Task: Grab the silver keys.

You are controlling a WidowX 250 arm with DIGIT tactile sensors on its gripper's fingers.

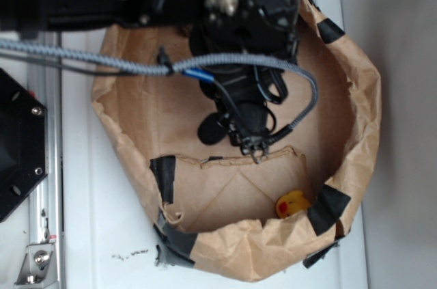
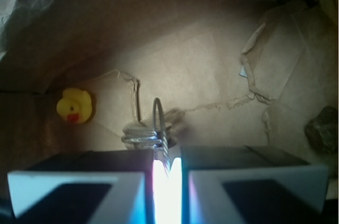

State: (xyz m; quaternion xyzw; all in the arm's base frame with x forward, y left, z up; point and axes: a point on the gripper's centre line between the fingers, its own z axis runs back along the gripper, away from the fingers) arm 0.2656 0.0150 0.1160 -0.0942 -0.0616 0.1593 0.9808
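Exterior view: arm blurred and cut by the top edge; it covers much of the paper bag's floor. Silver keys show only as a tiny glint at the tool tip; individual keys not resolvable, jaw spacing unreadable. Yellow duck partly behind the bag's front wall.

Wrist view: tool pads cut by the bottom edge; bright glare fills the gap between them. Keys' blades blurred, count unclear; ring runs down into the glare. Brown lump cut by the right edge, dim.
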